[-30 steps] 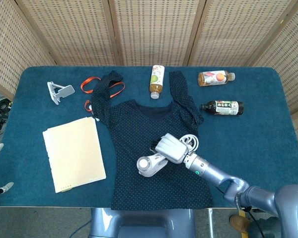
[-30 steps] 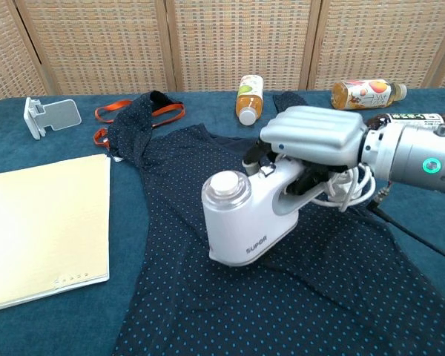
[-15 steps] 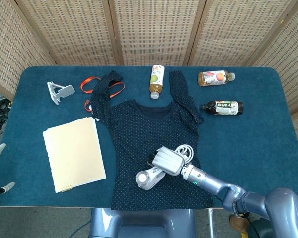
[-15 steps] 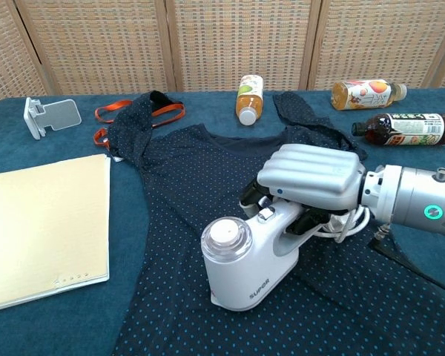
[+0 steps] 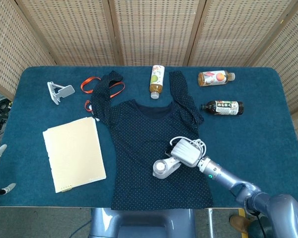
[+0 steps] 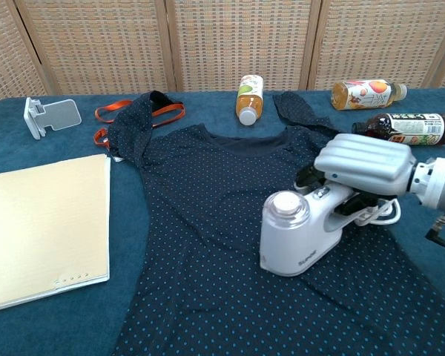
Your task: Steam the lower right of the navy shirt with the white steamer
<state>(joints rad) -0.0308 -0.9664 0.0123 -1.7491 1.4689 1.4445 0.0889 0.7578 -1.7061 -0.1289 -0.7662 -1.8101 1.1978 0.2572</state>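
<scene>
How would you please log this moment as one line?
right hand grips white steamer | steamer on navy shirt lower right | left hand open

Hand (image 5: 187,151) gripping steamer (image 5: 165,167) on shirt (image 5: 149,148)

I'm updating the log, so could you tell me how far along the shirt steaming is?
Done: the right hand grips the steamer, and its head sits on the shirt. In hand: steaming the lower right of the shirt. Left: finishing that area; whether steam is coming out cannot be seen.
</scene>
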